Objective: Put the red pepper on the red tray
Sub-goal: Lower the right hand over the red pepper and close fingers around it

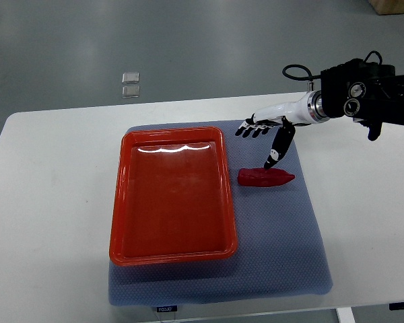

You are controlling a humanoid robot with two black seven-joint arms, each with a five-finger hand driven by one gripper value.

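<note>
Top view only: your right hand hovers with fingers spread, grasping nothing, its thumb tip just above the pepper. That pepper lies on the grey mat, just right of the tray and outside it. Judge it light, smooth-skinned and likely slippery, tapering to the right; take hold across the thicker left half. No left hand shows.

The red pepper is long and glossy, lying flat on its side just right of the tray, its tip pointing right. The red tray is a shallow rectangular dish, empty, sitting level.
</note>
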